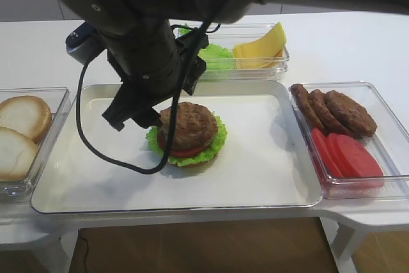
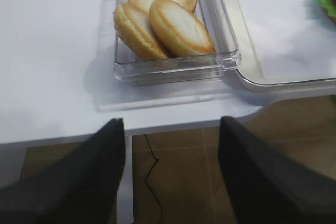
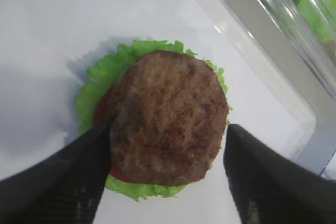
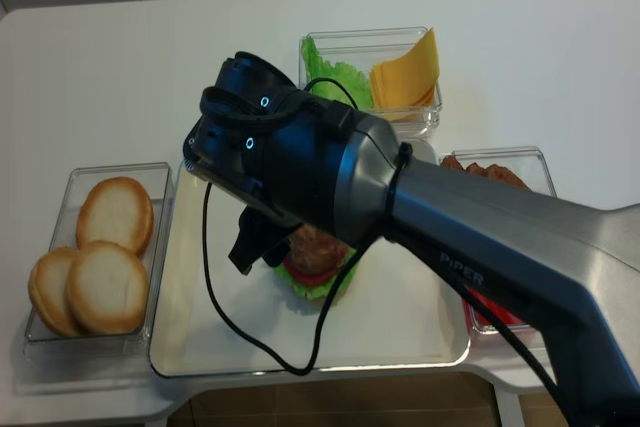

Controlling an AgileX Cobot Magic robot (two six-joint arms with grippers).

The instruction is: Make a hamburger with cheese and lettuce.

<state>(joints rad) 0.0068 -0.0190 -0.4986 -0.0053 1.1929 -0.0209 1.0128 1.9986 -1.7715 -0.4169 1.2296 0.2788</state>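
Note:
The hamburger (image 1: 187, 133) sits on the white tray (image 1: 268, 177): bun base, green leaf rim, red tomato, brown patty on top. It fills the right wrist view (image 3: 168, 119). My right gripper (image 3: 168, 129) is open, one finger on each side of the patty; the right finger stands clear of it. From above, the gripper (image 1: 144, 118) hangs at the burger's left edge. The cheese (image 1: 259, 48) and lettuce (image 1: 214, 55) lie in a clear bin behind the tray. My left gripper (image 2: 172, 121) is open and empty over the table's front edge.
A clear bin with bun halves (image 1: 22, 129) stands left of the tray, also in the left wrist view (image 2: 168, 19). A bin at right holds brown patties (image 1: 332, 110) and tomato slices (image 1: 345, 155). The right arm's body and cable (image 1: 102, 151) hang over the tray's left part.

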